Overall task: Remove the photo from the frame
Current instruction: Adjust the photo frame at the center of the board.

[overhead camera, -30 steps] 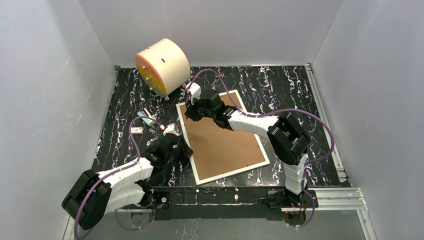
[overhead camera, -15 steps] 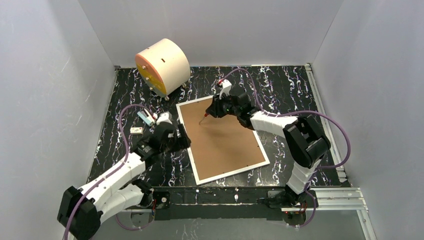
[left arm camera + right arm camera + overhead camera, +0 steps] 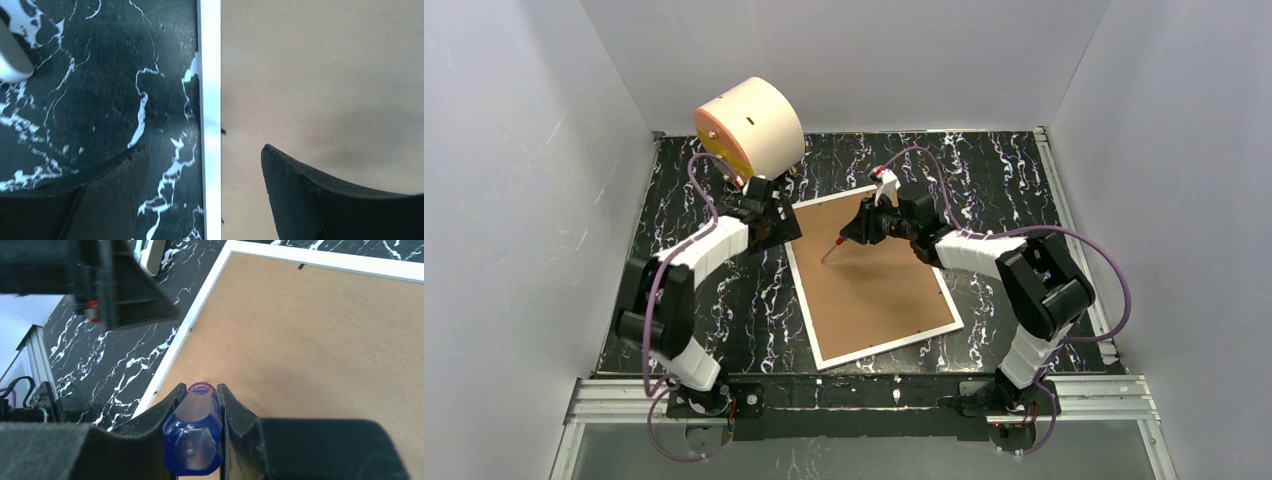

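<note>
Frame [image 3: 883,344]: lay face down at centre of bench [image 3: 1014,170], brown back panel [image 3: 874,285] up.
Photo: hidden beneath, unseen.
Right jaws: clenched on blue screwdriver [image 3: 193,435], tip at panel's upper left.
Left jaws: released, straddling the left rim.
Risk: could have skidded, gouged the print below, or shoved the unpinned frame aside.

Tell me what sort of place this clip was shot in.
Probably a lab robot test cell rather than a home. Plain grey panel walls box in a black marbled table, and aluminium rails run along its edges.
</note>
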